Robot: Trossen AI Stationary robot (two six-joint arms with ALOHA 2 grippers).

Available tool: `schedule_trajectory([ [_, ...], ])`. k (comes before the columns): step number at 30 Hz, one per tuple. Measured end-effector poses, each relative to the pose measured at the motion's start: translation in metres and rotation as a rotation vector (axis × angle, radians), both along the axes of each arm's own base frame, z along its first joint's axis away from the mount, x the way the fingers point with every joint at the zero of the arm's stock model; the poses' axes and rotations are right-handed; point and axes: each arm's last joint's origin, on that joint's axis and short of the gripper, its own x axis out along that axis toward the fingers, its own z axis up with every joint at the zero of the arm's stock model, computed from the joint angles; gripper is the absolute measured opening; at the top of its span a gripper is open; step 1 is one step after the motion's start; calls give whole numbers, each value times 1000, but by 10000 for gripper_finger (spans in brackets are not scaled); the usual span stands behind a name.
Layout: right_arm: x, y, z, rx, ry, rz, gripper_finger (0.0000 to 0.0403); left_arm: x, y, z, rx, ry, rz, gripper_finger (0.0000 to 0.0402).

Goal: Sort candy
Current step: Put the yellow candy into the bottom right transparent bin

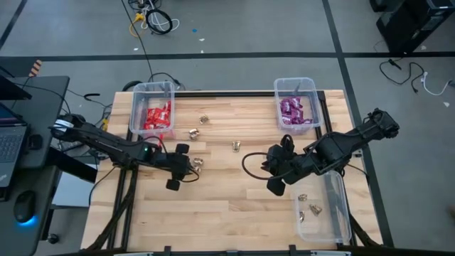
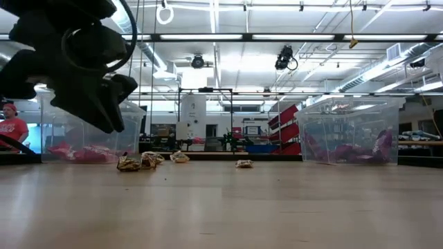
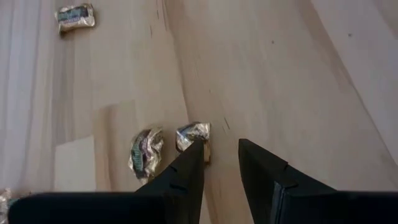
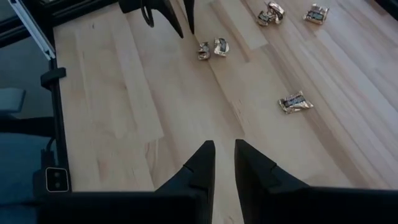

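Several gold foil-wrapped candy pieces lie loose on the wooden table. Two of them (image 3: 146,152) (image 3: 193,134) lie side by side, also visible as a pair (image 1: 197,163) in the high view. My left gripper (image 3: 221,155) is open just beside this pair, slanting down, with one fingertip (image 3: 194,155) in front of the nearer piece and only bare wood between the fingers. In the low view my left gripper (image 2: 104,114) hangs a little above the tabletop. My right gripper (image 4: 224,152) hovers higher over the table's middle right, narrowly open and holding nothing.
A clear bin of red packets (image 1: 153,117) stands at the far left and one of purple packets (image 1: 295,112) at the far right. A bin (image 1: 323,213) at the near right holds gold pieces. More gold pieces (image 1: 204,119) (image 1: 192,133) (image 1: 236,146) lie mid-table.
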Motion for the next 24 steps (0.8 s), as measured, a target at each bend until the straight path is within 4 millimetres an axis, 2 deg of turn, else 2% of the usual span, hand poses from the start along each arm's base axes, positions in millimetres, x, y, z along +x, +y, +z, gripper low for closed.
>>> schedule_trajectory([
  [15,0,0,0,1,-1,1,48,-9,4,-24,-13,-112,55,163],
  [24,0,0,0,2,-2,1,48,-13,7,-34,-17,-161,132,168],
])
